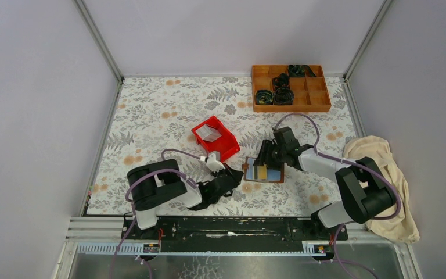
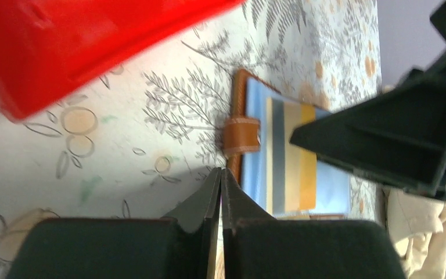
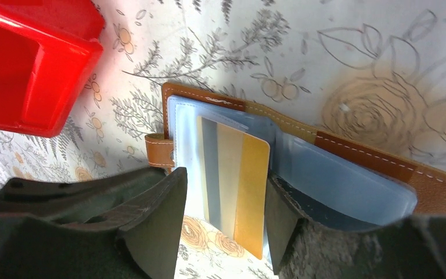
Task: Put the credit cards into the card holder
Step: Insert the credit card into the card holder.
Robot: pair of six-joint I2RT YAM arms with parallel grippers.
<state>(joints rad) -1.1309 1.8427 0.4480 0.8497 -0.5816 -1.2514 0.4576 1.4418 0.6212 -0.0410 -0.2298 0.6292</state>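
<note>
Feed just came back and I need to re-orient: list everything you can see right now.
card holder: one, brown with pale blue lining, lying open mid-table
credit card: one, gold-tan striped, on the open lining
red bin: one, left of the holder
pale card-like item: one, inside the bin
wooden tray: one, orange, far right
black coils: four, in the tray's compartments
cloth: one, cream, right edge
table mat: one, floral
left gripper: shut, empty, by the holder's strap
right gripper: open, straddling the card
</note>
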